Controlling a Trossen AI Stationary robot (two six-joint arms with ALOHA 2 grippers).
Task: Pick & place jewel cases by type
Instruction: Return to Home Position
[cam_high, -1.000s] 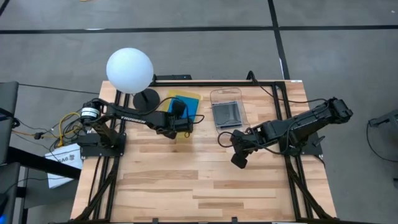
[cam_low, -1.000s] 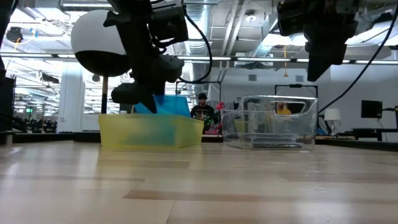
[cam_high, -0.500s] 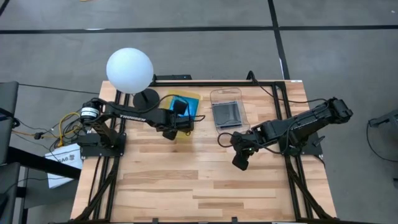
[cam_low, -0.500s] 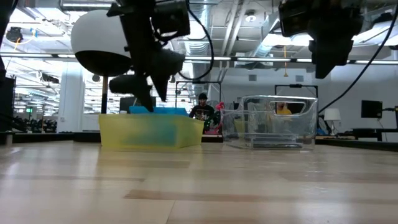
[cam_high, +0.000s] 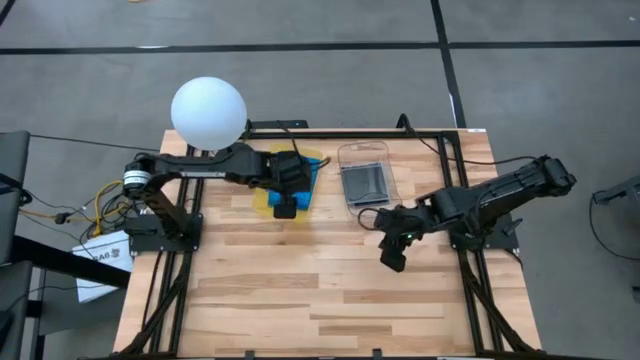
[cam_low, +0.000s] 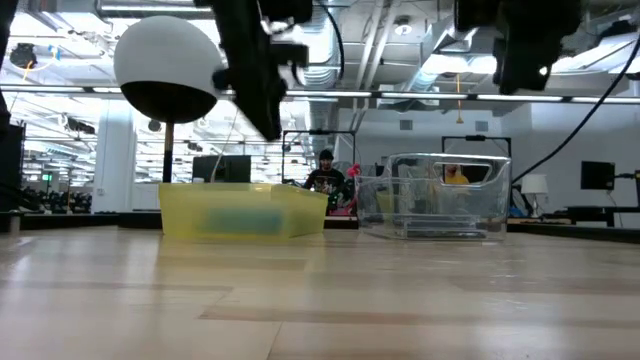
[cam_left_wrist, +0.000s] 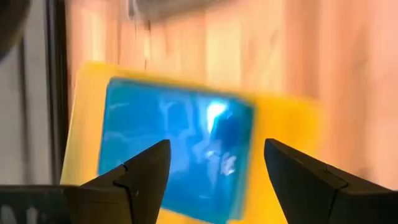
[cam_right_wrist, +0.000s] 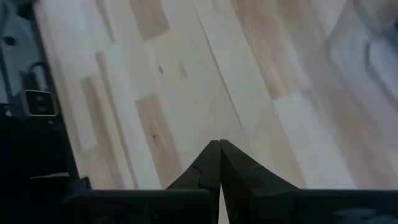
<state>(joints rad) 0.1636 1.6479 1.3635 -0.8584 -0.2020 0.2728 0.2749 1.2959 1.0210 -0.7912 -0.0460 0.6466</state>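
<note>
One thin, bright blue, square plastic jewel case (cam_left_wrist: 177, 146) lies in the flat yellow tray (cam_left_wrist: 283, 124) under the part-open left gripper (cam_left_wrist: 216, 146), likely light, stiff, slick and brittle, so pinch opposite edges; the right gripper (cam_right_wrist: 219, 146) hangs closed.

Left gripper (cam_high: 285, 209) aloft, fingers partly spread, empty. Right gripper (cam_high: 392, 264) aloft, fingers pressed together, empty.

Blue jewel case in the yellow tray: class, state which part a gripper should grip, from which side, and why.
Probably one edge of the blue jewel case, approached from above: it lies flat inside the yellow tray, whose raised walls block a sideways approach.
</note>
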